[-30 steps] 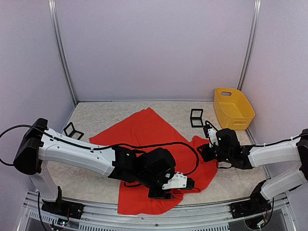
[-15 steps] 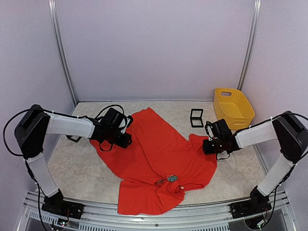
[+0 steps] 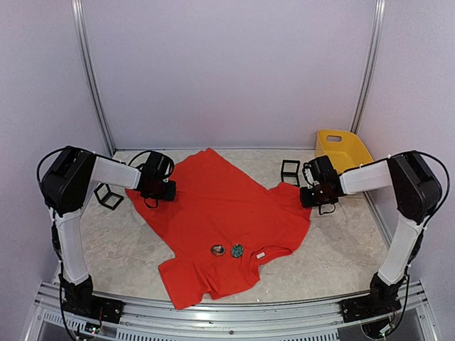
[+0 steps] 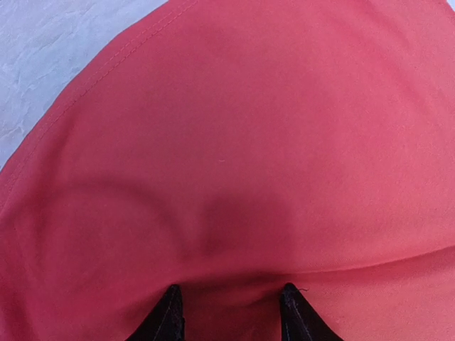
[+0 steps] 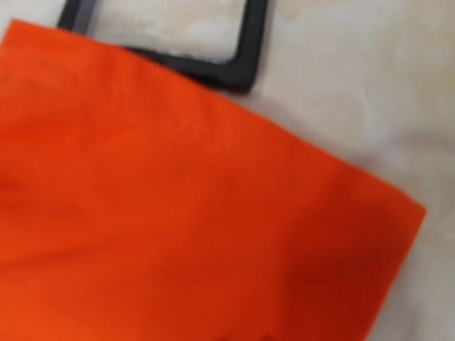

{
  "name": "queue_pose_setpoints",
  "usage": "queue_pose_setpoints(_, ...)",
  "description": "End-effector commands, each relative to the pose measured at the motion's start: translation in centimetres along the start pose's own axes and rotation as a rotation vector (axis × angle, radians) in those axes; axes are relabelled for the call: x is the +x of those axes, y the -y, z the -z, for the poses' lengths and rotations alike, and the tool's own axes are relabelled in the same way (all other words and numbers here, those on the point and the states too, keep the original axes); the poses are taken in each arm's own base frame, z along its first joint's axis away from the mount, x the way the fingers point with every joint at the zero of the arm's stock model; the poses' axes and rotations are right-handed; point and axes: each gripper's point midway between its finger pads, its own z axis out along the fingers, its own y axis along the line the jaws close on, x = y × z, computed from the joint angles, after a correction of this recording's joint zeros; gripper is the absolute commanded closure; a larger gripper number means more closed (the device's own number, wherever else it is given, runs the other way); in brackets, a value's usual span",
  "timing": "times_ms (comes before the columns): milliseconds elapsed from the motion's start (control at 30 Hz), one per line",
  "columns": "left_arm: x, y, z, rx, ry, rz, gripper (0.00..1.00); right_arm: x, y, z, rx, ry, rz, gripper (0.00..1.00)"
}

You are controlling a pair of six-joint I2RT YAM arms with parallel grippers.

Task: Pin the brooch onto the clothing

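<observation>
Red clothing (image 3: pixel 224 209) now spread flatter, both claws farther back.

The shirt (image 3: pixel 220 213) was bright red and lay spread flat on the tabletop (image 3: pixel 334 249), with the neckline toward the near edge. A small white label (image 3: pixel 261 255) showed at the neckline. One sleeve pointed to the near left, the other reached to the right. The far corners of the hem lay at the left and at the far middle. Two small round pieces lay on the chest close to the collar, side by side: a brownish ring-like one (image 3: pixel 218 249) and a greenish brooch (image 3: pixel 236 249).
</observation>
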Motion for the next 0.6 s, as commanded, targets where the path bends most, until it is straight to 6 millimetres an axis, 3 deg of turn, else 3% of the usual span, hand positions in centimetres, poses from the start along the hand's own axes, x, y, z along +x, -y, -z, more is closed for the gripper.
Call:
queue_pose_setpoints(0, -1.1, 1.0, 1.2, 0.009, 0.046, -0.073, 0.55, -2.2, -1.2, 2.9, -0.02, 0.039, 0.108, 0.89)
queue_pose_setpoints(67, -2.6, 2.6, 4.0, 0.03, 0.123, -0.103, 0.54, -2.5, -4.7, 5.2, -0.106, 0.086, 0.217, 0.9)
queue_pose_setpoints(100, -3.6, 3.5, 6.3, 0.047, 0.168, -0.112, 0.54, -2.3, -7.1, 6.5, -0.166, 0.109, 0.288, 0.91)
queue_pose_setpoints(167, -3.2, 5.7, 9.7, 0.087, 0.187, -0.145, 0.55, -0.4, -11.7, 8.9, -0.318, 0.11, 0.382, 0.93)
queue_pose_setpoints(233, -1.0, 8.7, 13.3, 0.168, 0.168, -0.183, 0.58, 2.2, -15.2, 10.6, -0.453, 0.066, 0.413, 0.96)
queue_pose_setpoints(367, 8.1, 14.1, 17.9, 0.398, 0.005, -0.154, 0.68, 7.7, -18.5, 11.5, -0.563, -0.069, 0.378, 1.0)
queue_pose_setpoints(500, 18.4, 14.8, 19.5, 0.448, -0.222, -0.142, 0.79, 12.4, -18.6, 10.4, -0.552, -0.233, 0.279, 1.0)
queue_pose_setpoints(567, 21.9, 13.9, 19.8, 0.394, -0.302, -0.17, 0.81, 14.2, -17.4, 9.7, -0.509, -0.283, 0.235, 1.0)
